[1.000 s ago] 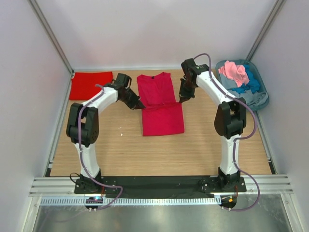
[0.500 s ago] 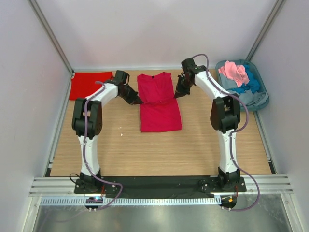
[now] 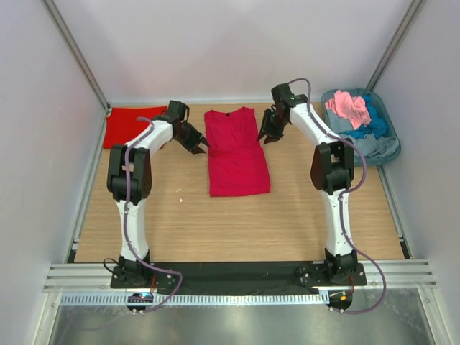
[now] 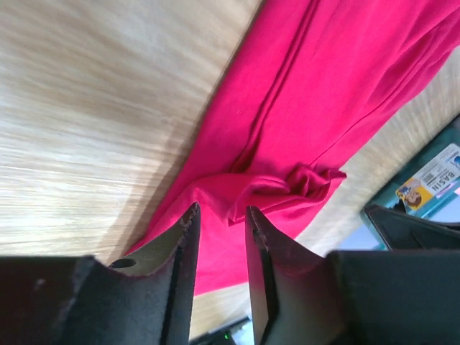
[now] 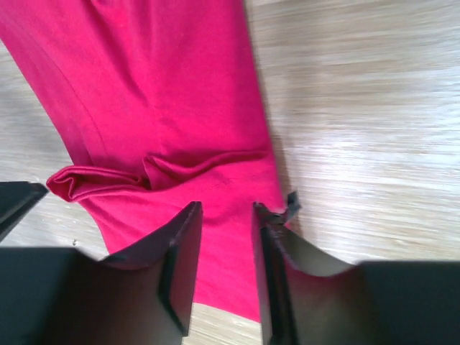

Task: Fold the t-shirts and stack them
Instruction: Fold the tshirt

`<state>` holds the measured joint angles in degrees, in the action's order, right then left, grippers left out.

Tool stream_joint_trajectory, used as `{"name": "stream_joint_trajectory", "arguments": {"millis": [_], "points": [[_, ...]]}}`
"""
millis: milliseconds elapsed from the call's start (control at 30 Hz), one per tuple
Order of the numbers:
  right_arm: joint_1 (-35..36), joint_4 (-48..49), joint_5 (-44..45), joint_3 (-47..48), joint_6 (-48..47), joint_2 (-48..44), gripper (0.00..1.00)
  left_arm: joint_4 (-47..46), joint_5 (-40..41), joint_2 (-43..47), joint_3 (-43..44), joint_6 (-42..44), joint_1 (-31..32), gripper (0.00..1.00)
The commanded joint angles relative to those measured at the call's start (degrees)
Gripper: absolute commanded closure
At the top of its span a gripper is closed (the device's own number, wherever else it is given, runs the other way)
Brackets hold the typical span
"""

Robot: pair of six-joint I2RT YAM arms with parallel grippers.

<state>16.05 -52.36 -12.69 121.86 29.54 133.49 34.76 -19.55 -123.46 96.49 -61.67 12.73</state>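
A crimson t-shirt [image 3: 233, 154] lies flat in the middle of the table, narrowed lengthwise, with its lower part folded up over its middle. The fold's edge shows as a bunched ridge in the left wrist view [image 4: 287, 187] and the right wrist view [image 5: 165, 169]. My left gripper [image 3: 203, 146] hovers at the shirt's left edge, open [image 4: 219, 215], nothing between its fingers. My right gripper [image 3: 264, 138] hovers at the right edge, also open [image 5: 226, 212] and empty. A folded scarlet t-shirt [image 3: 133, 126] lies at the back left.
A grey-blue oval tub [image 3: 384, 147] at the back right holds crumpled pink [image 3: 346, 106], blue [image 3: 374, 123] and grey t-shirts. White walls close the table at the back and both sides. Bare wood lies in front of the crimson shirt.
Both grippers moved toward the back carrying the crimson shirt's doubled edge, then opened and let it go. The shirt now lies shorter.
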Motion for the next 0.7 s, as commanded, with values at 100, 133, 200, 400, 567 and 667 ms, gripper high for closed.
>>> {"name": "stream_joint_trajectory", "arguments": {"millis": [100, 133, 200, 400, 567, 667], "points": [[-1.46, -6.52, 0.57, -0.91, -2.99, -8.04, 0.49, 8.74, 7.86, 7.78, 2.84, 7.69, -0.25, 0.58], [-1.55, -6.44, -0.31, -4.58, -4.21, -9.46, 0.46, 9.09, 8.38, 10.49, -0.3, 8.4, -0.08, 0.58], [-1.46, -6.53, -1.72, -8.03, -7.47, -12.28, 0.44, 8.92, 8.56, 13.76, -4.01, 10.16, 0.54, 0.56], [-1.55, -6.01, -7.87, -19.63, -10.82, -18.79, 0.45, 1.37, 2.77, 23.7, -22.03, 11.04, 3.08, 0.54], [-1.38, -2.32, -10.95, -26.41, -13.1, -19.59, 0.44, -5.57, -0.83, 25.02, -29.42, 11.4, 6.16, 0.54], [-1.38, -2.31, -11.65, -26.59, -14.95, -17.31, 0.44, -8.22, -1.98, 24.23, -30.83, 11.57, 7.04, 0.53]]}}
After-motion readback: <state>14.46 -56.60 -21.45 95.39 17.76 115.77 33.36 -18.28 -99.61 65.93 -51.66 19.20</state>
